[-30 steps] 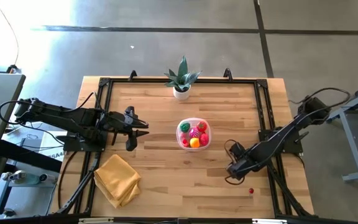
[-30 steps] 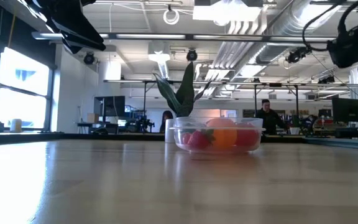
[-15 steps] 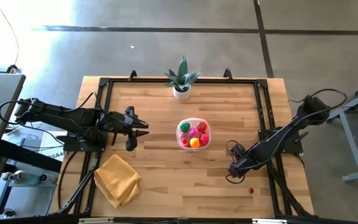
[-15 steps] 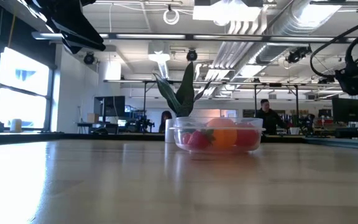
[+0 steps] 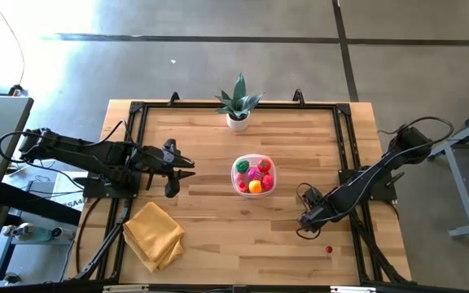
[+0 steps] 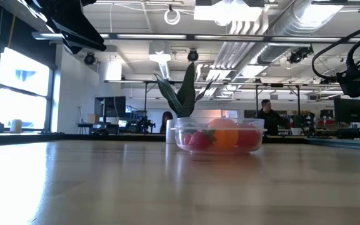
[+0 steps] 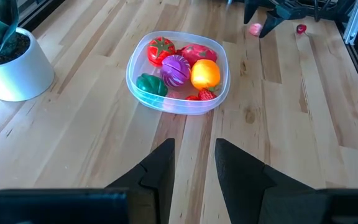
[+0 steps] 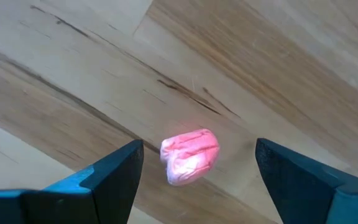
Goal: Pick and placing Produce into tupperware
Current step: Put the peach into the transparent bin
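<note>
The wooden tabletop [image 5: 218,146] stands in a large open hall with a grey floor, and a person is visible far behind it in the low view.

The right gripper [image 8: 194,171] is low over the front right part of the tabletop, with its fingers spread wide on both sides of a small pink piece of produce [image 8: 190,156]. The fingers do not touch it yet. From here the grasp can fail in a few ways, I think. The piece is small and rounded, so if one finger reaches it first, it may roll away along the wood. If the gripper closes too high, it may squeeze the piece out.

A little nearer to the front edge lies a small red piece [image 5: 329,251], apart from the gripper; a sideways push could send it towards the edge.

The tupperware [image 5: 253,175] sits near the middle of the tabletop, already holding several pieces, among them a green, a magenta and an orange one. It looks light, so a hard drop may shift it.

The left gripper [image 7: 194,163] waits at the left side, narrowly open and holding nothing, facing the tub.
</note>
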